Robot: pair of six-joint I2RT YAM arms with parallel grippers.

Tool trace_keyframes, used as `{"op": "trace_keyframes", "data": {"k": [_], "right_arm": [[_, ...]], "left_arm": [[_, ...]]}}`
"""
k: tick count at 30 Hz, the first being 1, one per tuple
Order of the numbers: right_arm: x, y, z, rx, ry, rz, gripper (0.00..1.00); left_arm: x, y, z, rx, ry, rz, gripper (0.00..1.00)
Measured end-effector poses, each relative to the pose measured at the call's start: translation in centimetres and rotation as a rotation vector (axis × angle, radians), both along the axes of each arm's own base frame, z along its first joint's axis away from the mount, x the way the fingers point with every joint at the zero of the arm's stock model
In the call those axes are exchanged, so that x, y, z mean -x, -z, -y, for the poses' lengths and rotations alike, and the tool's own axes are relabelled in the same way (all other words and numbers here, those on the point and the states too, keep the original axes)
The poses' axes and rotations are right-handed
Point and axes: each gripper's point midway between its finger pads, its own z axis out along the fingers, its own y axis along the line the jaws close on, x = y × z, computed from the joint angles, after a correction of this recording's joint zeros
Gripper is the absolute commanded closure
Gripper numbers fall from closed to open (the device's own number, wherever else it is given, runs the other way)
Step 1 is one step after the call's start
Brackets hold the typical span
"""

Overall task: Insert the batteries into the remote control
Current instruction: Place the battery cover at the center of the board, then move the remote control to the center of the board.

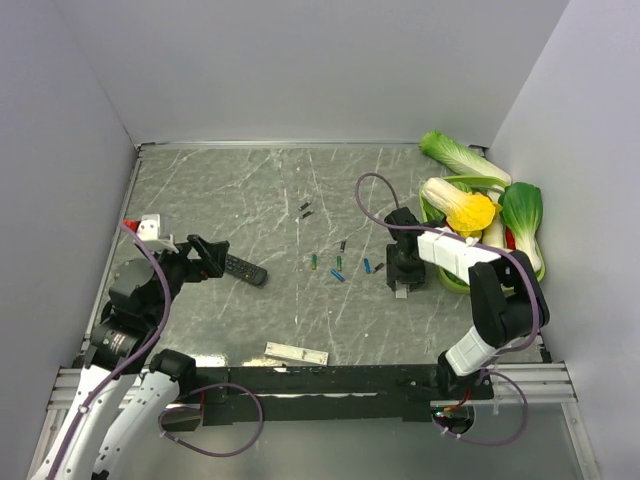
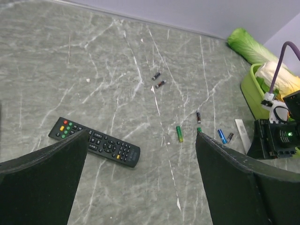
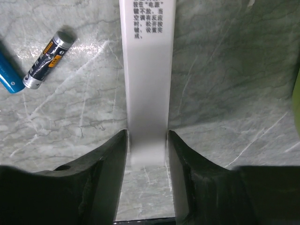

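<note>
Chinese writing is printed in black on a white strip (image 3: 147, 70), and the word 电源 can be read in its top line. A black battery (image 3: 47, 60) with an orange label is seen to the left of the strip, but its small print cannot be read. A blue battery (image 3: 9, 79) is laid just beside it. More batteries (image 1: 338, 266) are scattered on the table (image 1: 250, 190) between the two grippers, apart from the remote (image 1: 245, 268). The remote is laid flat at the left, buttons up.

The right arm is bent sharply at the elbow, and the right gripper (image 1: 403, 280) is pointed down at the strip. Its fingers (image 3: 108, 159) are set at each side of the strip's end. Whether the strip is squeezed cannot be told. The left arm is held well above the table, near the remote. The left gripper (image 1: 212, 257) is spread wide, and nothing is held in it.
</note>
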Motion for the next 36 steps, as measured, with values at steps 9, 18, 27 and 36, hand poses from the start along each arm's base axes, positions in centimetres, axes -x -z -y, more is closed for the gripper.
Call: {"op": "trace_keyframes", "data": {"k": [9,18,27,36], "right_arm": [[0.6,-2.1,-1.2,-0.009,-0.104,0.053,0.04],[5.5,-7.1,-15.6,-0.163,-0.757,0.215,0.03],[14.4,-7.8,-25.7,-0.306,-1.272,0.217,0.17],[15.7,-3.7,-26.9,-0.221,-1.394,0.12,0.25]], "left_arm": [[0.3,-1.0,-0.8,0.003,-0.035,0.044,0.01],[0.6,-1.8,-2.4,0.011,-0.104,0.088,0.01],[1.6,-3.2,-3.9,0.034,-0.168,0.163,0.01],[1.5,-2.9,-4.1,0.031,-0.182,0.158,0.01]]}}
